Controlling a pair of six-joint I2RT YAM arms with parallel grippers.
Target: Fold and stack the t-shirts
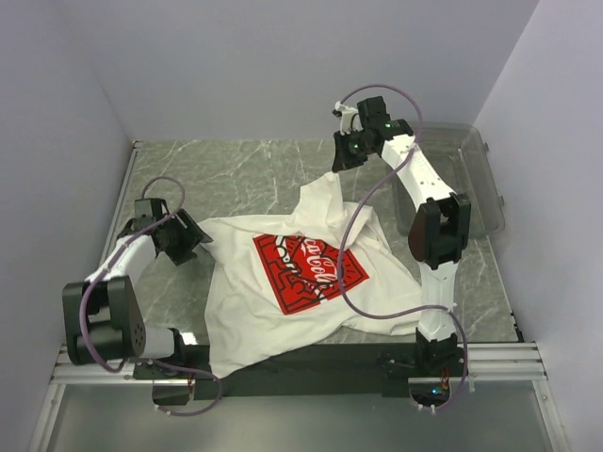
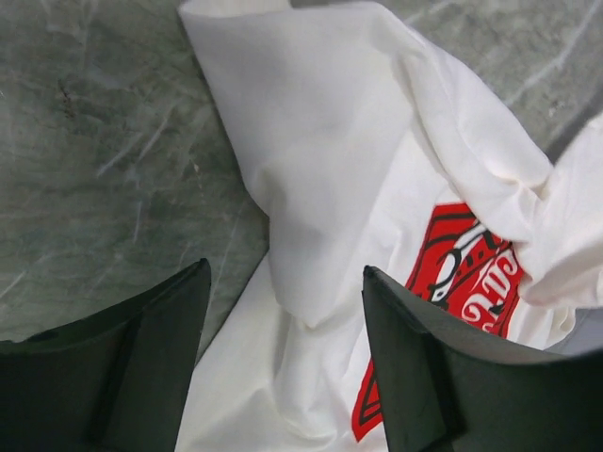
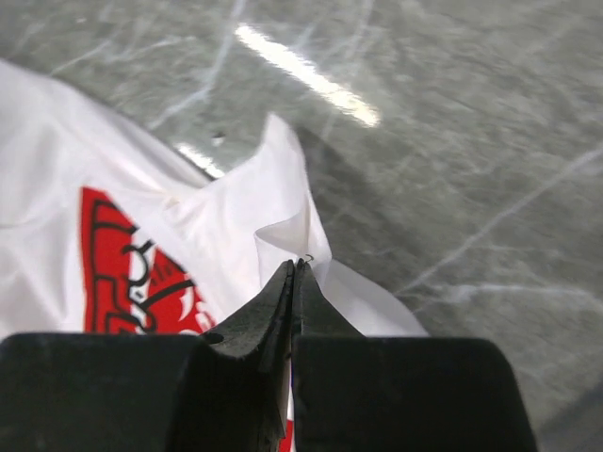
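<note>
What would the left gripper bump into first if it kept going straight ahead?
Probably the t-shirt: its rumpled white fold lies right ahead, in line with the gap between the left gripper's open jaws. How far off it is, I can't tell.

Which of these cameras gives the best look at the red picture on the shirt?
The top external view: almost the whole red print on the t-shirt shows, white lettering included. The left wrist view catches only part between folds; the right wrist view just one side.

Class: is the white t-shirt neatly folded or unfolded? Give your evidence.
Unfolded: the t-shirt lies rumpled across the table, red print up, one edge pinched by the right gripper.
</note>
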